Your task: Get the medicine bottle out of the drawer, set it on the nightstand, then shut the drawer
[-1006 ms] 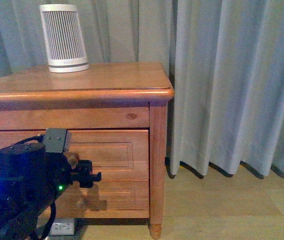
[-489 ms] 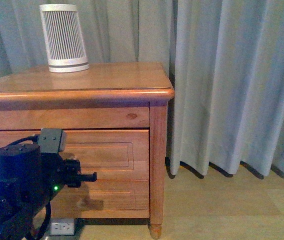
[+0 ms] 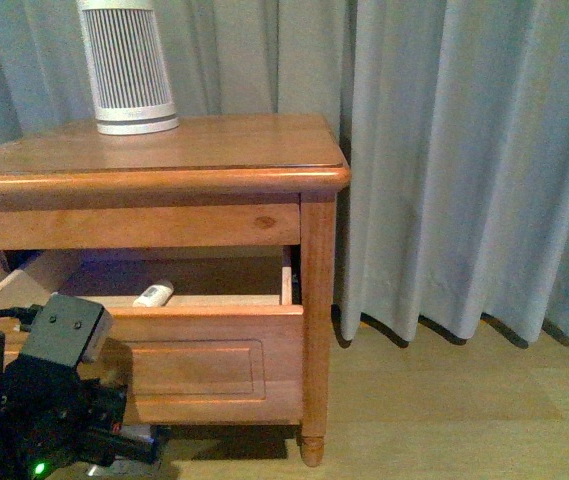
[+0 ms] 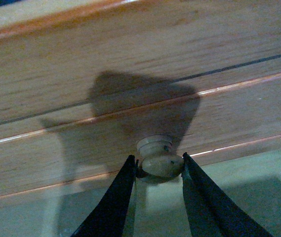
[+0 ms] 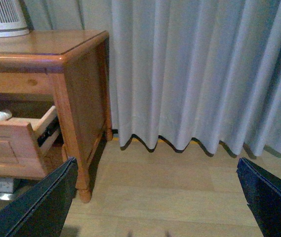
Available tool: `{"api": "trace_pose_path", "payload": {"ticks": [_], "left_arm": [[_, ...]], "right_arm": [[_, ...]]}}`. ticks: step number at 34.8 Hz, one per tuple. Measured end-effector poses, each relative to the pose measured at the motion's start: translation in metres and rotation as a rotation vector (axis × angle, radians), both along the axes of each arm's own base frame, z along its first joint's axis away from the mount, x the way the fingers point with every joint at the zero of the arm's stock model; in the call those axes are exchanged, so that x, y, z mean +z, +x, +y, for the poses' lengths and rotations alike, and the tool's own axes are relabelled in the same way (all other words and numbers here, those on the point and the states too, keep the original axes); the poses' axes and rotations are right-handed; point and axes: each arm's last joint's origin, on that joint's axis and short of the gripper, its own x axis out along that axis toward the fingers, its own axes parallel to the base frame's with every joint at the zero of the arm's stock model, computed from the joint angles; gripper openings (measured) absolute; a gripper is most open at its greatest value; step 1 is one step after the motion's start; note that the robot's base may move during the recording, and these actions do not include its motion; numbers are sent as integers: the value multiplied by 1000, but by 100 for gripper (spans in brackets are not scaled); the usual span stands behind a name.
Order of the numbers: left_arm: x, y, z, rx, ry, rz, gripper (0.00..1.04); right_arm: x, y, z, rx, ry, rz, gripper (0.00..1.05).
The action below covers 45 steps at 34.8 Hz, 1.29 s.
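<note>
The honey-coloured wooden upper drawer point(image 3: 204, 345) had just slid open, the left gripper point(image 4: 159, 159) clamped on its round wooden knob point(image 4: 155, 148); the tiny white plastic medicine bottle point(image 3: 154, 294) lay exposed inside, reachable for the wide-open right gripper point(image 5: 156, 165)

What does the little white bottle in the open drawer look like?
The bottle is tiny, white and looks like plastic. It lies on its side inside the open drawer, showing just above the drawer's front edge, so part of it is hidden. Neither gripper touches it; the left gripper is shut on the drawer's knob.
</note>
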Motion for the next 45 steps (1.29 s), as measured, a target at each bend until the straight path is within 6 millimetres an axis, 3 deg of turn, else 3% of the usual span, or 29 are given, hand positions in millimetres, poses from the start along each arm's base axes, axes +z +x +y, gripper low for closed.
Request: {"api": "trace_pose_path", "payload": {"ticks": [8, 11, 16, 21, 26, 34, 38, 43, 45], "left_arm": [[7, -44, 0, -14, 34, 118, 23], [10, -53, 1, -18, 38, 149, 23], [5, -66, -1, -99, 18, 237, 54], [12, -73, -1, -118, 27, 253, 75], [48, -68, 11, -55, 35, 143, 99], [147, -68, 29, 61, -9, -152, 98], [198, -80, 29, 65, -107, -296, 98], [224, -100, 31, 61, -201, -372, 98], [235, -116, 33, 72, -235, -424, 98]], "right_arm": [[0, 0, 0, 0, 0, 0, 98], [0, 0, 0, 0, 0, 0, 98], [0, 0, 0, 0, 0, 0, 98], [0, 0, 0, 0, 0, 0, 98], [0, 0, 0, 0, 0, 0, 98], [0, 0, 0, 0, 0, 0, 98], [0, 0, 0, 0, 0, 0, 98], [0, 0, 0, 0, 0, 0, 98], [0, 0, 0, 0, 0, 0, 98]]}}
